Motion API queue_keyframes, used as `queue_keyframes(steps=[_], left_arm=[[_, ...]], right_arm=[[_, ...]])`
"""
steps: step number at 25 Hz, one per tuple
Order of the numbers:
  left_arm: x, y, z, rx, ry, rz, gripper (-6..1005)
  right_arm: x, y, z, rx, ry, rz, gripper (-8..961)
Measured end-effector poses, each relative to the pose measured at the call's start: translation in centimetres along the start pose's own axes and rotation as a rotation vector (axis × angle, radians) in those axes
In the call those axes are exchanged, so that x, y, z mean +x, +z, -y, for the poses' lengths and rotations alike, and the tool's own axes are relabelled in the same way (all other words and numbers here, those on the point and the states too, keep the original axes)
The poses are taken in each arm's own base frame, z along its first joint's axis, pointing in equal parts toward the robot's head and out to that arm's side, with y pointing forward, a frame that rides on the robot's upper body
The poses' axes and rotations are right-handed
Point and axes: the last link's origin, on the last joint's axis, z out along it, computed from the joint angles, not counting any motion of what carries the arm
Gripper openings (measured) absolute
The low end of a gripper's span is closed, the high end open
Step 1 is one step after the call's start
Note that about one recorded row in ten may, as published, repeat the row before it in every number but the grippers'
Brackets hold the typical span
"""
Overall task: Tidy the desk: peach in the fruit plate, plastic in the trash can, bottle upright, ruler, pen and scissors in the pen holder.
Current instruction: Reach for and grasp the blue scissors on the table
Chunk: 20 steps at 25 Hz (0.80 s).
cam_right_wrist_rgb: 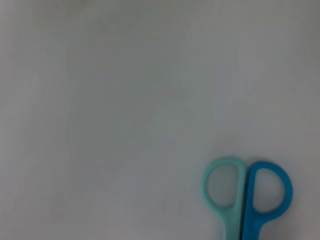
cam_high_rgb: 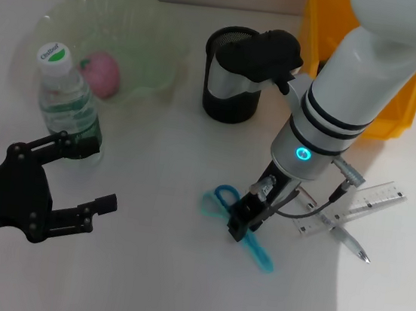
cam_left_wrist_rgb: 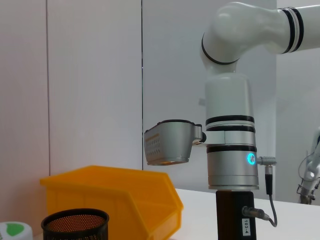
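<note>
Head view shows the right tool [cam_high_rgb: 244,222] low over the scissors [cam_high_rgb: 239,224] at the table's [cam_high_rgb: 148,269] near middle, its dark body covering their middle; whether it is spread or pinching them I cannot tell. Only the teal and blue finger loops and a teal tip show past it. Just right lie the clear ruler [cam_high_rgb: 353,207], its markings too small to read, and the pen [cam_high_rgb: 346,238] crossing it. Farther back stands the black mesh pen holder [cam_high_rgb: 233,75], partly hidden by the arm's camera housing, with a yellow bin [cam_high_rgb: 396,110] behind, cut off by the arm. At the far left the peach [cam_high_rgb: 100,74] sits in the green fruit plate [cam_high_rgb: 151,35]. The bottle [cam_high_rgb: 66,104] stands upright before it, its cap print unreadable. Spread wide, the left tool [cam_high_rgb: 87,179] hovers near left, just beside the bottle.
</note>
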Motion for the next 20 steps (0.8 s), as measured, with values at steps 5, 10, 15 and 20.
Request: queue_keyframes(steps=[5, 10, 15, 20], left_arm=[[-0.04, 0.01, 0.01, 0.002, -0.001, 0.001, 816], [-0.13, 0.21, -0.02, -0.003, -0.002, 0.006, 816], [-0.22, 0.43, -0.01, -0.011, -0.002, 0.015, 816], [-0.15, 0.55, 0.08, -0.014, 0.001, 0.014, 816]], right_arm=[[-0.08, -0.18, -0.19, -0.008, -0.004, 0.01, 308], [-0.05, -0.16, -0.14, 0.005, -0.012, 0.003, 284], [-0.11, -0.17, -0.21, 0.031, -0.037, -0.013, 262], [-0.16, -0.39, -0.2, 0.071, -0.073, -0.019, 251]])
